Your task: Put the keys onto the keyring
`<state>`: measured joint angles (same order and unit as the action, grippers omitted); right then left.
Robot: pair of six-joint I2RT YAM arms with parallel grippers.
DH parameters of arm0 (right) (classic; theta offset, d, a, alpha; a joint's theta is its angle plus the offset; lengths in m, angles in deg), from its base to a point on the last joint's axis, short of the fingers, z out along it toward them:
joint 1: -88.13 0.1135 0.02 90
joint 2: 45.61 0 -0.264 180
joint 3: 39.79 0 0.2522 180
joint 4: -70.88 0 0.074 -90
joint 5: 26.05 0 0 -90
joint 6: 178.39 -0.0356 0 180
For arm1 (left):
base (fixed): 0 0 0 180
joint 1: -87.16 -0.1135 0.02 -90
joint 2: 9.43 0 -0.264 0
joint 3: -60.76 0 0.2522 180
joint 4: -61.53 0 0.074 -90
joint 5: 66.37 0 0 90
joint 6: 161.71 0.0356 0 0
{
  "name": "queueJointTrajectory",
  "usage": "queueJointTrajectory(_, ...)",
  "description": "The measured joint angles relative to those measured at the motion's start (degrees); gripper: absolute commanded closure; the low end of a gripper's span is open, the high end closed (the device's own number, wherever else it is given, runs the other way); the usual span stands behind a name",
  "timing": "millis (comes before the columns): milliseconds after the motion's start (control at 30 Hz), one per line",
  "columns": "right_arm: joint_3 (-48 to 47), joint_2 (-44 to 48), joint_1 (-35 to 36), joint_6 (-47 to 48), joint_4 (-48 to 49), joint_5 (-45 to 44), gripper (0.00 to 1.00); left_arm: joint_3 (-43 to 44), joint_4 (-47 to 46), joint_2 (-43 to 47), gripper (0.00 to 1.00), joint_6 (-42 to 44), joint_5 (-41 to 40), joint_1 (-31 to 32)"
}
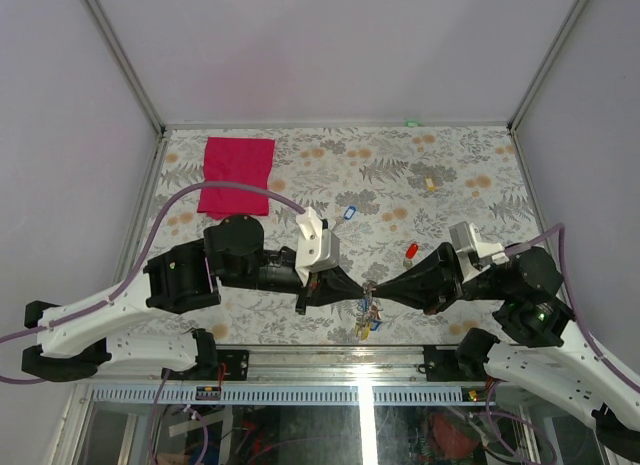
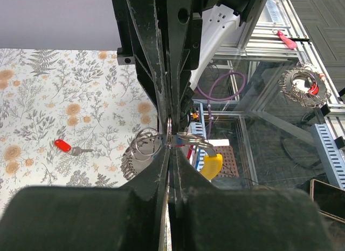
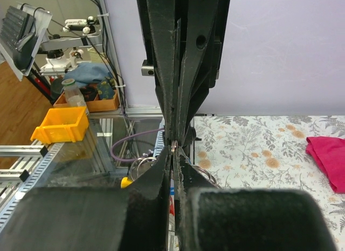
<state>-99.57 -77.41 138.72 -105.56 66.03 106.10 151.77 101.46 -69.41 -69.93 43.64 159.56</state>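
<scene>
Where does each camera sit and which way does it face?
Top external: above and behind the bases, looking down on the table; both arms show, left gripper and right gripper meeting tip to tip.
Left wrist: on the left arm, facing the right arm along its own shut fingers.
Right wrist: on the right arm, facing the left arm along its own shut fingers.
Shared: both wrist views centre on the keyring; top and right wrist both show the red cloth.
</scene>
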Motion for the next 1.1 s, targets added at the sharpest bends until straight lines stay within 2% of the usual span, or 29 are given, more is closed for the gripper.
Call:
queueJointTrajectory(233, 0.3, 1.5, 0.0, -1.1, 2.1, -2.6, 1.0, -0.4, -2.3, 0.3, 1.0, -0.2, -0.1, 0.0)
queueJointTrajectory(567, 6.3, 2.9, 0.0, -8.3, 14.9, -8.0, 1.0, -5.0, -10.1, 1.7, 0.99, -2.3, -1.1, 0.0)
queueJointTrajectory(767, 7.5, 2.6, 0.0, -11.0, 20.3, -9.1, 1.0, -6.2, -13.4, 2.0, 0.83, -3.3, -2.3, 0.0)
queueJointTrajectory(1100, 7.4, 3.0, 0.0, -10.4, 21.0, -9.3, 1.0, -9.3, -15.6, 6.2, 0.75, -4.5, -6.6, 0.0)
